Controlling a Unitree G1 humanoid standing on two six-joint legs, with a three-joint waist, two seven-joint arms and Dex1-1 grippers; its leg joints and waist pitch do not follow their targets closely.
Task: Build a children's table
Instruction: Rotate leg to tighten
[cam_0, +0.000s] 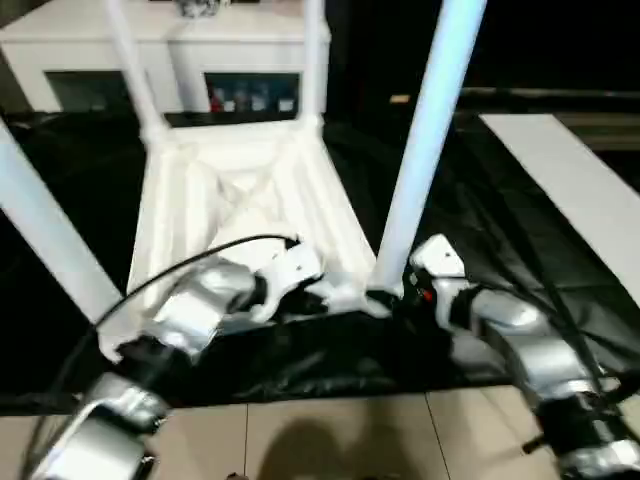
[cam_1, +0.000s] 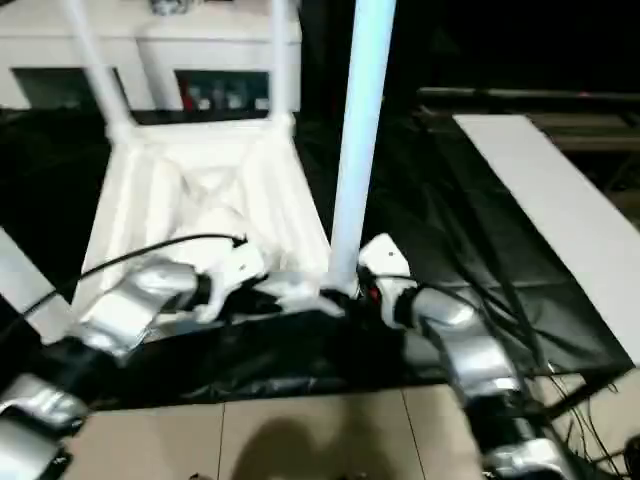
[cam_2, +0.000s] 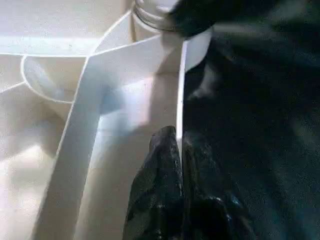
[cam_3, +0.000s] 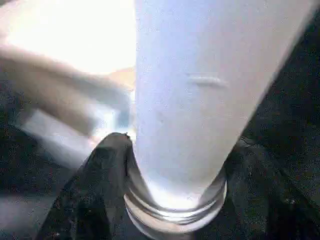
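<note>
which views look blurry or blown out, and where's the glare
Left eye view: soft motion blur, bluish sheen on the near right leg. Right wrist view: that leg close and unfocused, glare washing out the tabletop. Left wrist view: bright glare on the ribs, left gripper sharper.

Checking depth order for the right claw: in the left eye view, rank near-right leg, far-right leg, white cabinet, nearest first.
From the right claw:
1. Near-right leg, at the claw, upright.
2. Far-right leg, at the tabletop's far corner.
3. White cabinet, behind the table.
</note>
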